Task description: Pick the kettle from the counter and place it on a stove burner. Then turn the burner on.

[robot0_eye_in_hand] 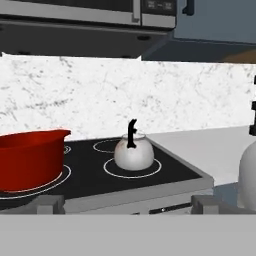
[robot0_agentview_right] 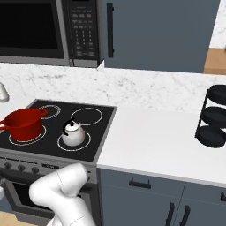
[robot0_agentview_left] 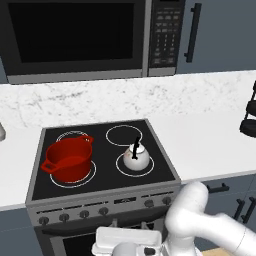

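Fingers (robot0_eye_in_hand: 128, 206) hang spread and empty before the stove's knobs (robot0_agentview_left: 84, 214), since the kettle (robot0_agentview_left: 136, 157) already sits on its burner (robot0_agentview_left: 135, 164).

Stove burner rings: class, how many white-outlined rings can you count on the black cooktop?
4: back-left ring, back-right ring, a front-left one under the red two-handled pot, a front-right one under the small silvery kettle.

silvery-white kettle (robot0_agentview_left: 136, 157) with black handle, red pot (robot0_agentview_left: 68, 159), black stove top (robot0_agentview_left: 102, 150), white counter (robot0_agentview_left: 210, 142), grey-veined marble backsplash (robot0_agentview_left: 100, 102)
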